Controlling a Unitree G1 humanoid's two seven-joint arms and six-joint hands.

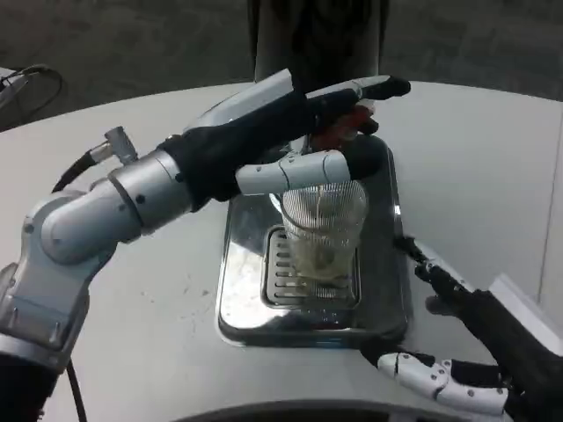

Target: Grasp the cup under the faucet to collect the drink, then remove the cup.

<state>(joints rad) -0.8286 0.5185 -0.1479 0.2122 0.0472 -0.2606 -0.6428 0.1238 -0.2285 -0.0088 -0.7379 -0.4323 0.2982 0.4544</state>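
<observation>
while the right hand [457, 352] lies lowest in the head view, at the near right corner of the shiny steel drip tray [237, 290], its white and black fingers are spread apart and grip nothing; one fingertip [409, 246] reaches toward the tray's right rim, and whether it touches the rim cannot be told. another white finger [422, 374] hangs well above the white round table [132, 334] just before the tray's near edge.

the tray rests on the table, a slotted grille [286, 277] set in its middle. on that grille stands the clear ribbed plastic cup [324, 233], upright, its long axis running straight up from the tray and its open mouth pointing up. a little pale liquid seems to sit at its bottom, though the blur makes this hard to judge.

just above the cup's rim, the left hand [299, 132] reaches in from the left on its silver forearm [114, 207]. one white finger [290, 174] lies across the cup's mouth at the near side, touching or nearly touching the rim. the other fingers stretch out further back, toward a red part [347, 127] that may belong to the faucet; the hand hides most of it. whether this hand presses or holds the red part cannot be told; its fingers look apart rather than curled.

beyond the table lies a dark floor [132, 44].
</observation>
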